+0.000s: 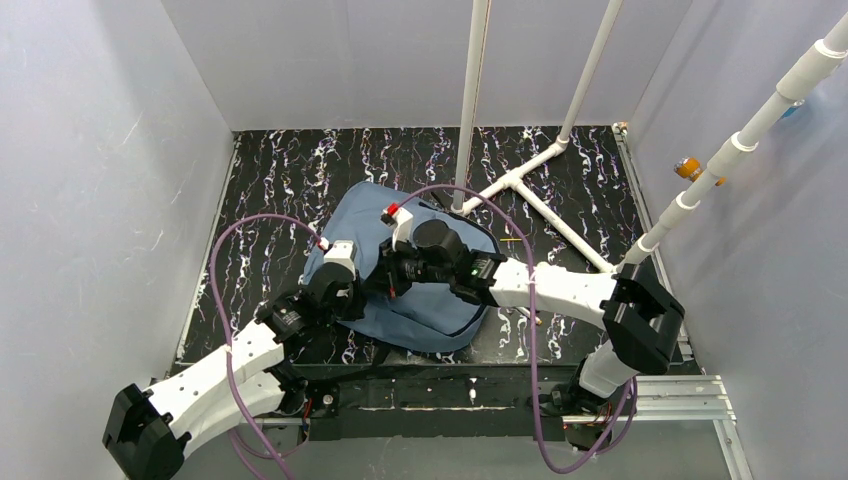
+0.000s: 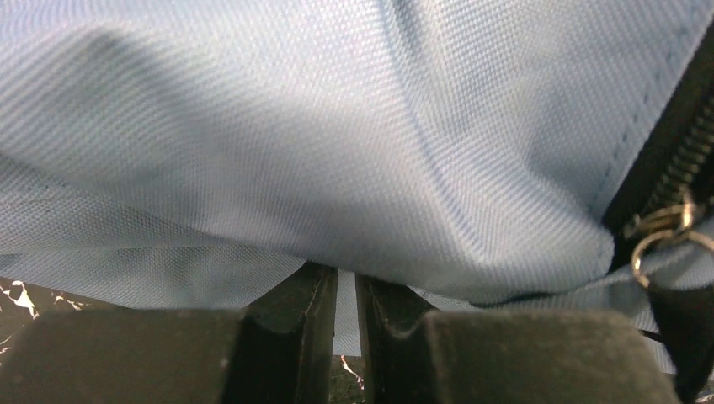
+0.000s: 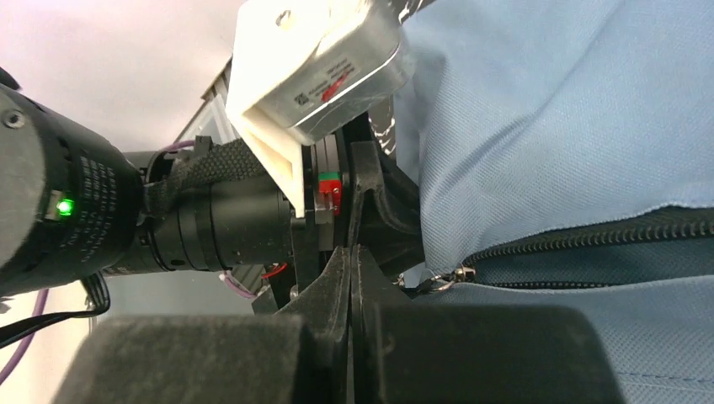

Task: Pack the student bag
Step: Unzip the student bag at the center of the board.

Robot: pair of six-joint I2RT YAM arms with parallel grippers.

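At six o'clock of the top view, both arms are reaching in from their bases. The left gripper [image 2: 345,282] is sitting at the bag's nine o'clock edge, jaws almost together under a fold of cloth. I cannot tell whether it is pinching that fold. The right gripper [image 3: 352,261] is pressing its jaws fully together, with the zipper pull [image 3: 444,278] lying just at three o'clock of its tips. The student bag [image 1: 425,320] is lying flat at the centre of the marbled table [image 1: 270,180], and white pipes [image 1: 540,205] are lying beyond it toward one o'clock. The wrists are crowding each other, so any tug is risking a knock. The pull could also slip free, or loose cloth could bunch into the zipper [image 3: 589,240].
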